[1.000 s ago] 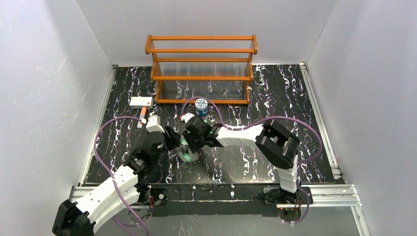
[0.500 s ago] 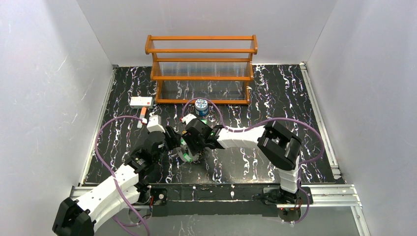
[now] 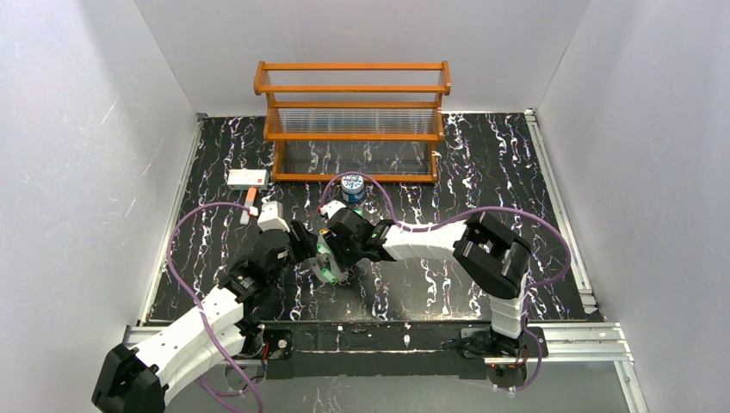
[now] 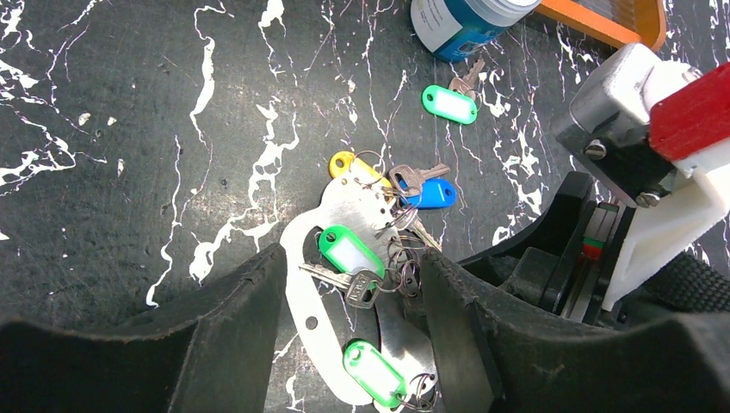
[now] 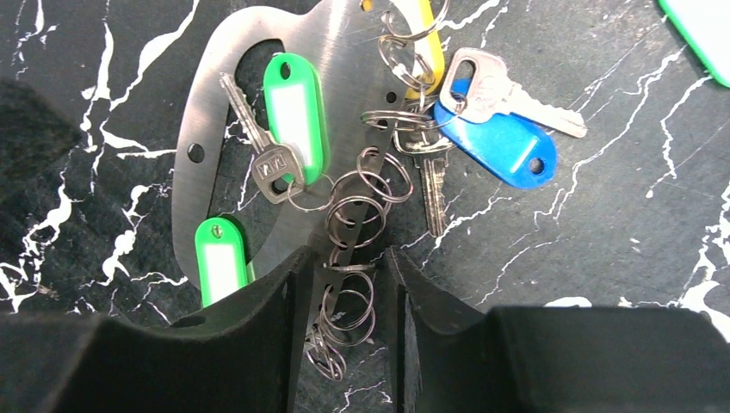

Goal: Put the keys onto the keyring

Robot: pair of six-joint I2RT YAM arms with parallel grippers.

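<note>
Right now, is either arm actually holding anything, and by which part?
Cannot be told for sure. The left fingers are open near the metal keyring plate, contact unclear; the right fingers straddle the chain of small rings.

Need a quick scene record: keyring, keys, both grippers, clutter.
keyring: flat metal oval lying on the table
green keys: two, lying across the keyring
blue key, yellow key: at one end of it, among rings
loose green key: apart, beside the can
left gripper: jaws apart near the keyring; contact unclear
right gripper: jaws astride the ring chain; grip unclear
back of table: rack, white box
</note>
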